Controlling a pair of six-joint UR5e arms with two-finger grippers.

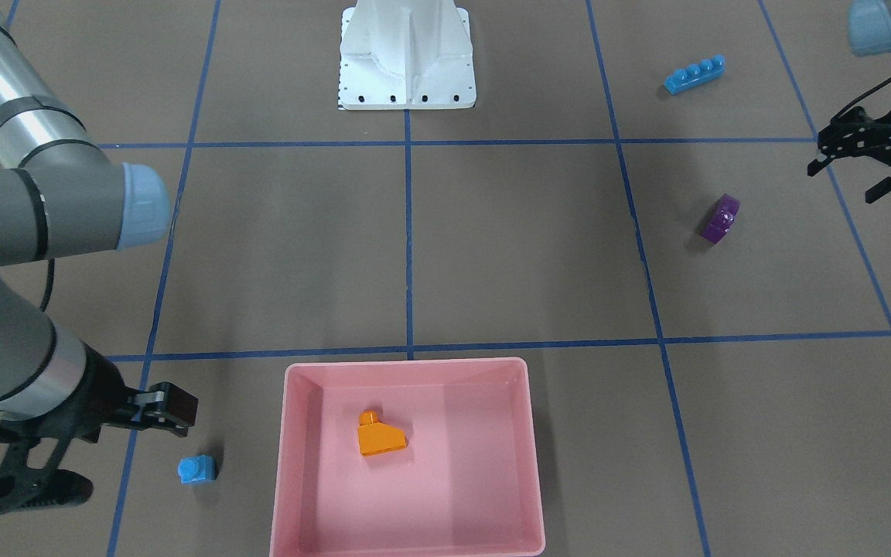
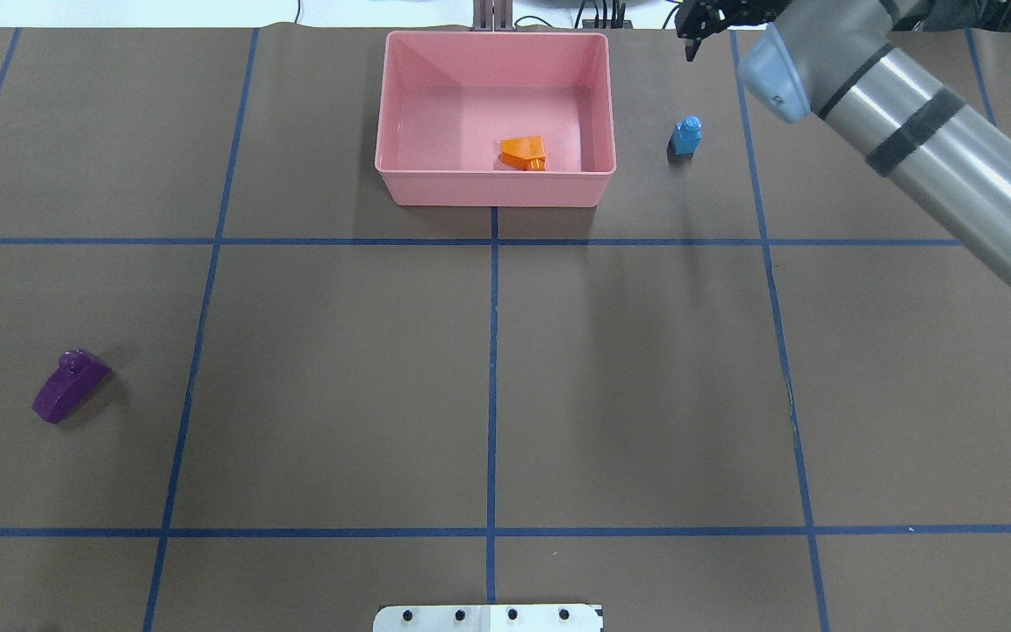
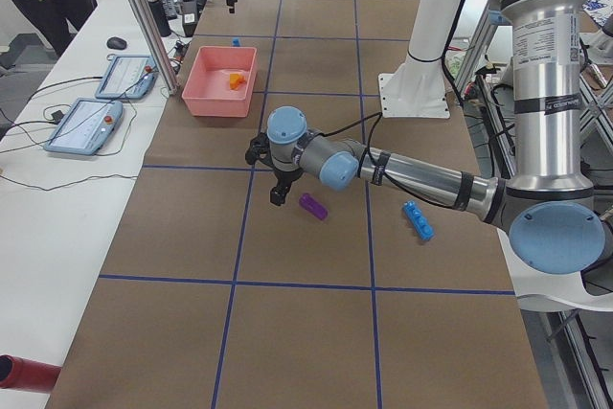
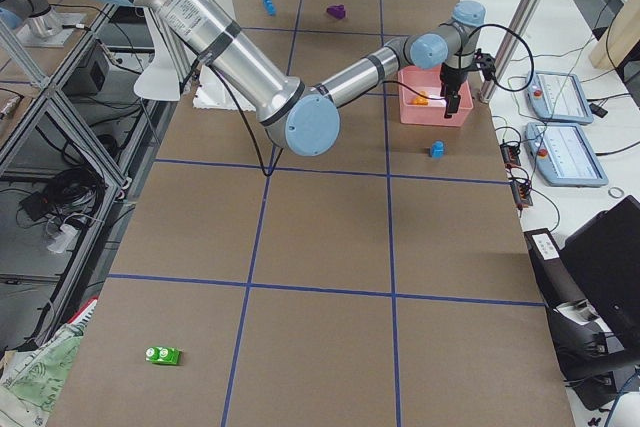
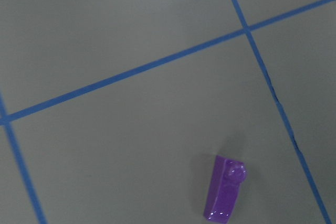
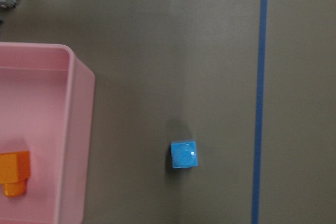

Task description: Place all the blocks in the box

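Inside the shallow pink plastic box (image 1: 461,487) lies one orange sloped studded brick (image 1: 380,435), alone on its floor. Just outside the box wall on the robot's right stands the small blue one-stud brick (image 1: 196,469), with the right gripper (image 1: 136,449) hovering beside it, fingers spread and holding nothing.

The box sits against the far edge of the brown taped table (image 1: 492,247). A broad stretch of table separates it from the purple oblong brick (image 1: 720,219) and the long blue four-stud brick (image 1: 694,75). The left gripper (image 1: 844,183) hangs near the purple brick with its fingers apart.

The green two-stud brick (image 4: 163,355) shows only in the side views, well apart from everything. The overhead view cuts off the right gripper at its top edge.
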